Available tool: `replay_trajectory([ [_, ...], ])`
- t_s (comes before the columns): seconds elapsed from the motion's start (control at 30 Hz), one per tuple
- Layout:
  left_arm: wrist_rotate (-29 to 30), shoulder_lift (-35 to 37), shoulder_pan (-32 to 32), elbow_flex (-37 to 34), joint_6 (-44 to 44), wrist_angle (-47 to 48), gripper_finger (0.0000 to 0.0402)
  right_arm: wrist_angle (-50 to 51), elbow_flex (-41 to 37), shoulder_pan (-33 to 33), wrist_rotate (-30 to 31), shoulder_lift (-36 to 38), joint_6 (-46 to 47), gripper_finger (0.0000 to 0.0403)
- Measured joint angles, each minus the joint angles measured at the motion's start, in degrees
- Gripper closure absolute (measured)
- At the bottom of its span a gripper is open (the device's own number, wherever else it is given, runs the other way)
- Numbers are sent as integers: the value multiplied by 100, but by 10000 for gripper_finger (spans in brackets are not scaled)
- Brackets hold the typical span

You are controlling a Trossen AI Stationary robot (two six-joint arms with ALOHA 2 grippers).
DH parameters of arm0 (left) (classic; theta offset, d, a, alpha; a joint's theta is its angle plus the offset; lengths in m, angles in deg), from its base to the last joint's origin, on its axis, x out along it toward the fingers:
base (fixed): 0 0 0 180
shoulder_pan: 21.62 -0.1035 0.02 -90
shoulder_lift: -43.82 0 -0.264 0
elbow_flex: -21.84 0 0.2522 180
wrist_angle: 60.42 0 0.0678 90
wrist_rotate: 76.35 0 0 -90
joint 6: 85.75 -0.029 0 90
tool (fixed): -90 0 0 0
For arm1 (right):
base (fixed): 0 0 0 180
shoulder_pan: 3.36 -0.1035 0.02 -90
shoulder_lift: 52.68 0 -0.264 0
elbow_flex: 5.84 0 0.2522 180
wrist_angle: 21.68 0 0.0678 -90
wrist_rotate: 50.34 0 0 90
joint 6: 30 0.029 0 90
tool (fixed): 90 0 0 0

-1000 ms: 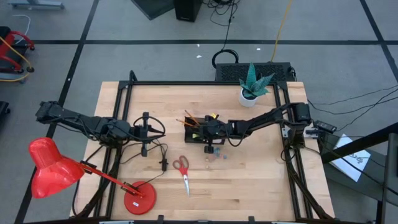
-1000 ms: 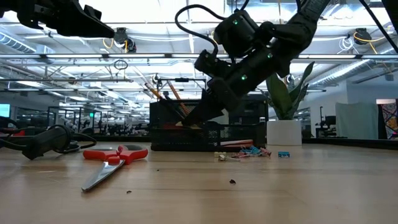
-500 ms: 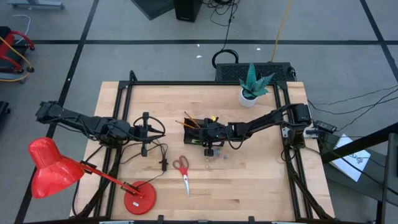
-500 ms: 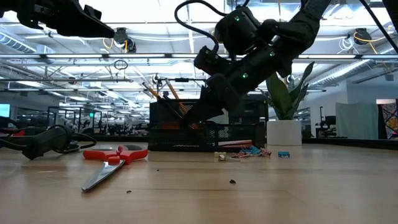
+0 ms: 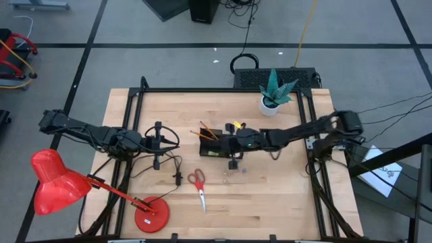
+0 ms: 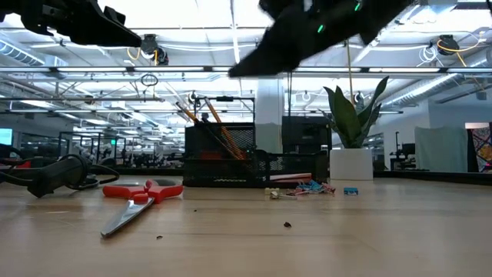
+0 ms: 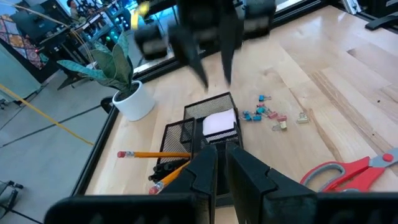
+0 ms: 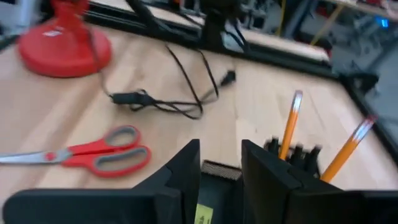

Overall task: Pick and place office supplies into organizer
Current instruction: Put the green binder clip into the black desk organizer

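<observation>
One red lamp (image 5: 57,183) at far left, then the left gripper (image 5: 159,144) parked over black cables (image 5: 177,167), fingers nearly together on nothing. One pair of scissors (image 5: 198,185) flat on the table, two pencils (image 7: 158,163) leaning in one organizer (image 5: 214,146). Right gripper (image 5: 233,162) raised above it, slightly parted, empty; several clips (image 6: 311,187) beside.

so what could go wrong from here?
1. The right end effector hangs just above the organizer, fingers apart with nothing seen between them. Coming down again it could hit the orange pencils leaning out of the taller compartment.
2. The blue clips are tiny and bunched, easy to scatter.
3. The scissors lie flat on the table, hard to pinch.
</observation>
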Motion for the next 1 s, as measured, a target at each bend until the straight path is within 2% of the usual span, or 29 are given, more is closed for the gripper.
replay_trajectory([
  [0.17, 1, 0, 0, 0, -162, -127, 357, 566, -189, -339, 61, 535, -434, 315],
  [0.23, 3, 1, 0, 0, -295, -279, 357, 496, -362, -475, 493, 699, -430, 325],
  [0.37, 5, 2, 0, 0, -401, -562, 357, 305, -771, -671, 1729, 1022, -438, 363],
  [0.43, 48, 0, 0, 0, -557, -640, 357, 298, -995, -703, 1935, 1174, -437, 388],
  [0.5, 125, 0, 0, 0, -829, -679, 357, 292, -1222, -703, 1932, 1347, -438, 398],
  [0.63, 296, 0, 0, 0, -1215, -734, 357, 275, -1645, -679, 1921, 1665, -434, 389],
  [0.8, 298, 1, 0, 0, -1533, -727, 357, 147, -2059, -649, 1921, 2021, -585, 396],
  [1.0, 323, 0, 0, 0, -1861, -954, 357, -972, -2493, -651, 1919, 2118, -1189, 400],
])
